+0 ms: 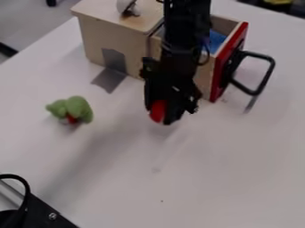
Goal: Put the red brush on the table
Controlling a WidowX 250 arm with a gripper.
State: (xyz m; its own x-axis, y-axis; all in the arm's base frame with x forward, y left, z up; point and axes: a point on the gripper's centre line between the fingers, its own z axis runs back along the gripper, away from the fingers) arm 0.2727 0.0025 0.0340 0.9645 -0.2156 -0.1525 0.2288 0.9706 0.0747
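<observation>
White surface (pixel 232 178) under a wooden box (pixel 116 38); just in front of the box, the claw (pixel 166 115) grasps the red brush (pixel 158 111), and a green toy (pixel 77 108) lies near the box.

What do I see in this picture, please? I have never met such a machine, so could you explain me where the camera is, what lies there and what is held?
There is one picture, from a fixed camera looking down at a slant. The black machine coming from the top edge is a robot arm; its gripper works like a simple hand. A red thing, probably the brush, shows at the gripper and seems to be held. On the white table stands a wooden box with a red front panel and black handle; something blue is inside. Further left in the picture lies a green toy.
</observation>
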